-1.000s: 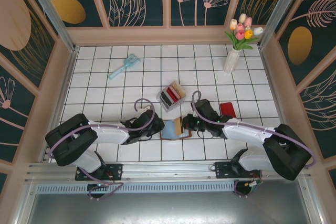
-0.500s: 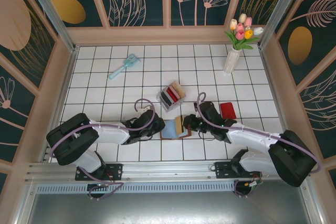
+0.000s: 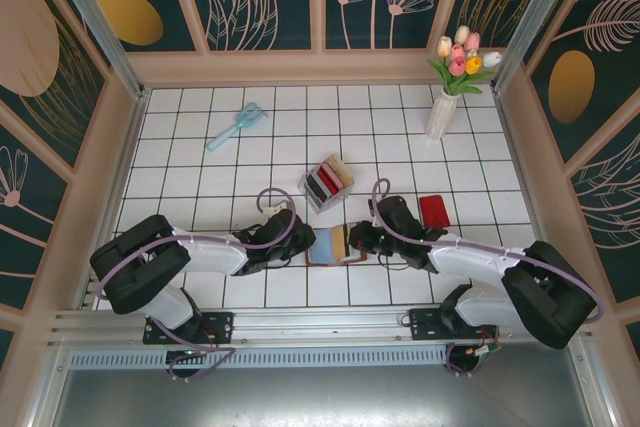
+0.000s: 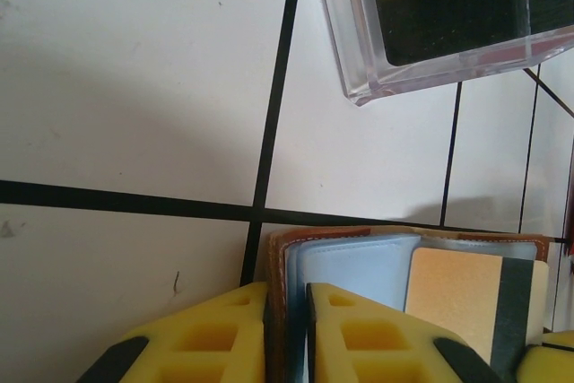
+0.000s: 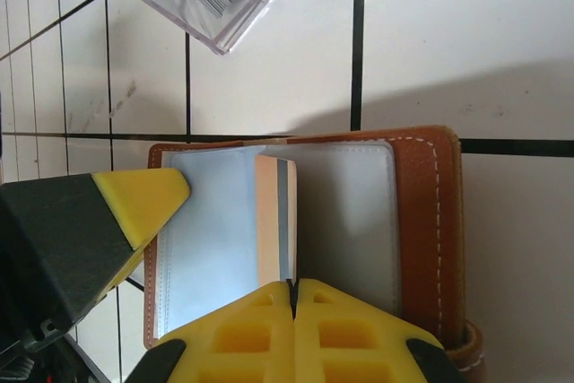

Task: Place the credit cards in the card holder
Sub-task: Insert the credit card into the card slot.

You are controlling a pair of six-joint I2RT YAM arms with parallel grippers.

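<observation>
Top external view: the card holder lies open on the tiled counter, near the middle and close to the arms, with a claw at each end.
Left claw: slightly open around the holder's left leather edge, which runs between its yellow pads.
Right claw: pads pressed together on the near edge of a tan card with a dark stripe.
Tan card: lies among the holder's pale clear sleeves, close to the fold. Whether it sits inside a slot cannot be told.
Clear tray: just beyond the holder on the far side, apart from it, with dark and red cards standing on edge inside.
Red card: flat on the counter just beyond the right arm, apart from the holder.
Blue brush: far left, well apart from the rest.
Vase: far right corner, upright, holding tulips.
</observation>
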